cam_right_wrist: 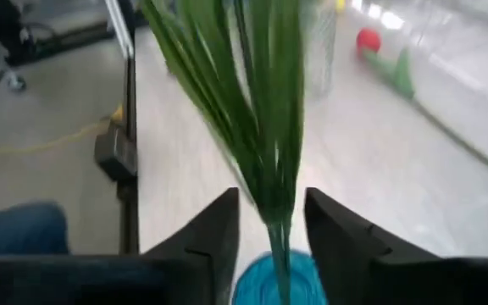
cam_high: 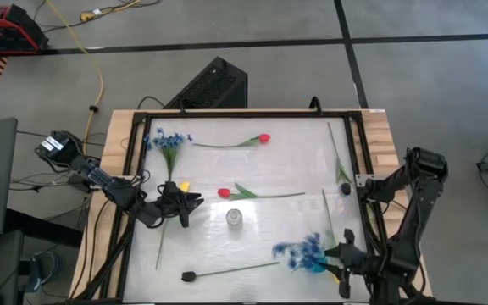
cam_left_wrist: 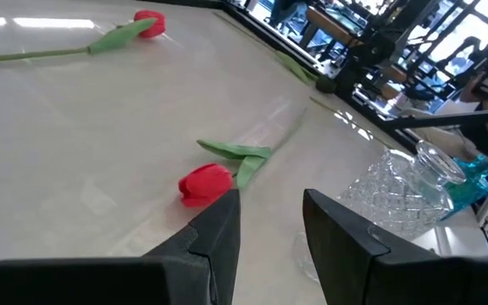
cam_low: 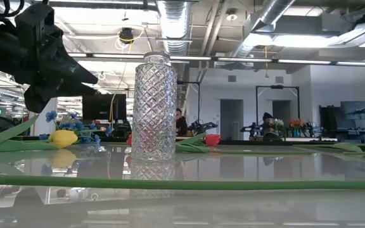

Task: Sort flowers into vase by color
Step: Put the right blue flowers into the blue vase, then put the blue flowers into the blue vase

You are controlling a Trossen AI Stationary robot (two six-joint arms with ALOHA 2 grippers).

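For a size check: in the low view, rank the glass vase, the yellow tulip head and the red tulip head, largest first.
1. Glass vase, largest by far.
2. Yellow tulip head.
3. Red tulip head, slightly smaller, though it lies farther back, so this order is unsure.

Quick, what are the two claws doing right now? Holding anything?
Left gripper: open, holding nothing, near a red tulip.
Right gripper: open, with the blue spray's green stem between its fingers, not clamped.
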